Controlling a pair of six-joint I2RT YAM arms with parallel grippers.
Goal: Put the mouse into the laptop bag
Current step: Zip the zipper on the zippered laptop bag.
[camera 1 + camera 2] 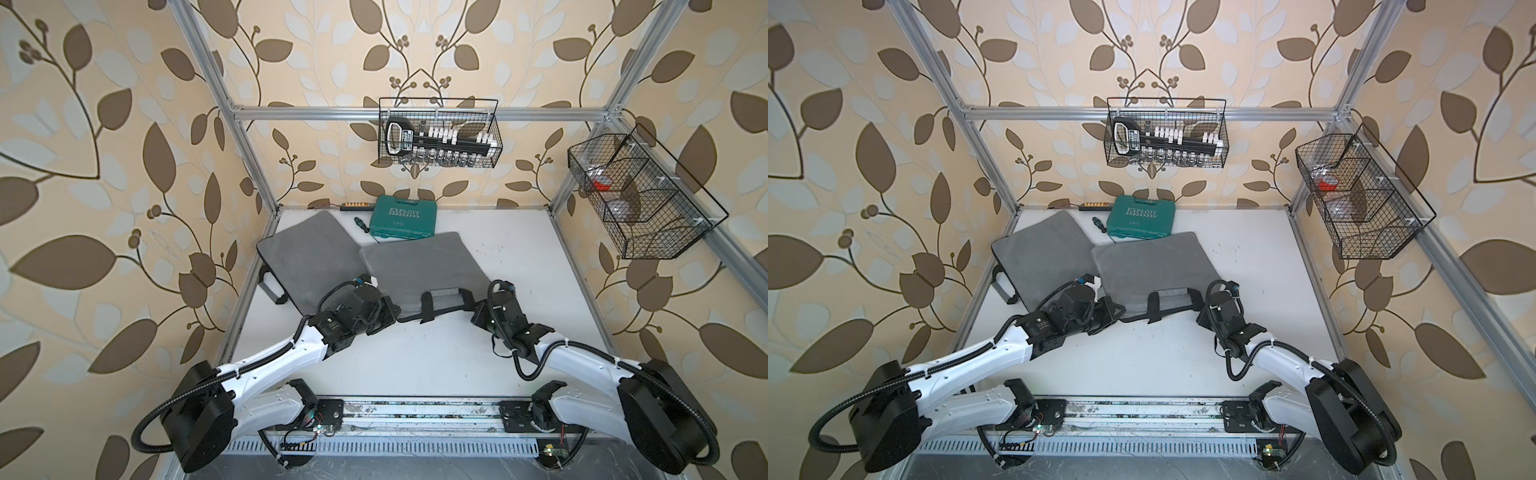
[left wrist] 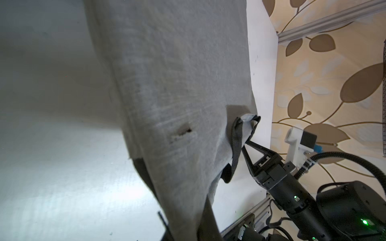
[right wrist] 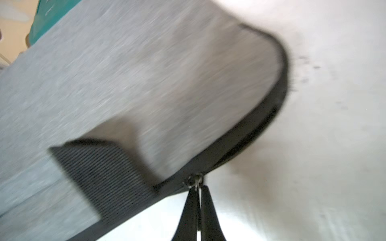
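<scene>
In a top view the limp grey laptop bag (image 1: 415, 270) has its near edge between the left gripper (image 1: 388, 316) and the right gripper (image 1: 478, 319). We see no mouse. Left wrist: our left gripper is closed on the bag's corner. Right wrist: the right gripper pinches the small zipper pull (image 3: 196, 181), probably our surest hold, since the cloth looks saggy.

Grey laptop bag (image 1: 1144, 266) with its near left corner held up by the left gripper, its black strap handle (image 1: 1169, 301) between left gripper (image 1: 1116, 310) and right gripper (image 1: 1202, 319); second grey bag (image 1: 1040, 253) beyond the left gripper; green case (image 1: 1138, 222) farther off, past both
</scene>
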